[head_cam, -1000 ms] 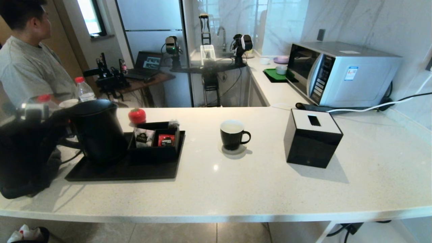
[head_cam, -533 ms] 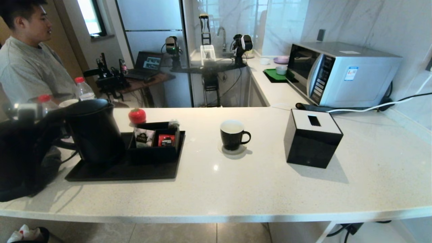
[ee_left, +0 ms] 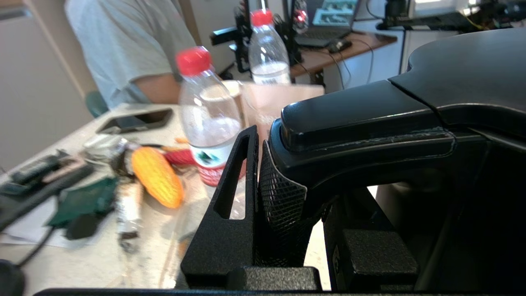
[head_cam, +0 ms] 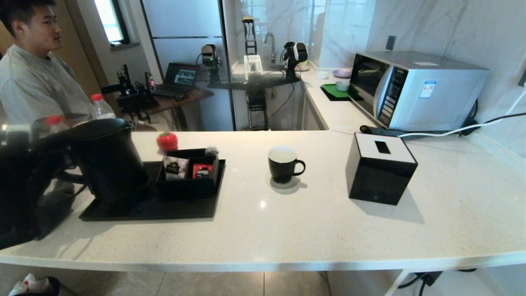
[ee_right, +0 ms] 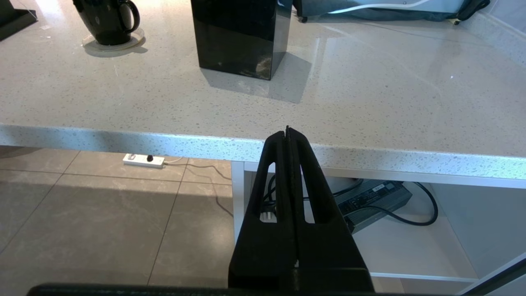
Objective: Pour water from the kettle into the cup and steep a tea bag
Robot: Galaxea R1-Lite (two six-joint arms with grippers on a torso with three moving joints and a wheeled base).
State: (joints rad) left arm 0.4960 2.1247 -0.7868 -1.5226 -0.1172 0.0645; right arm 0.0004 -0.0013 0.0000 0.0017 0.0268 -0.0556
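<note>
1. A white sachet (head_cam: 175, 167) with a dark label stands in the left compartment of the black organizer (head_cam: 187, 186) on the tray; the label's few letters are too small to make out.
2. The red sachet (head_cam: 202, 170) in the compartment to its right carries a dark band with unreadable print.
3. The blue-and-white sticker (head_cam: 427, 89) on the microwave (head_cam: 415, 88), far right, cannot be read.
4. The label on the near bottle (ee_left: 207, 158) in the left wrist view bears a green mark only, no legible words.

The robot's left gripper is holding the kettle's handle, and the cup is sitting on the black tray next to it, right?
Not quite. The left gripper is shut on the handle of the kettle, but the cup is not on the tray. The head view shows it standing apart on the bare counter, between the tray and the black box.
</note>
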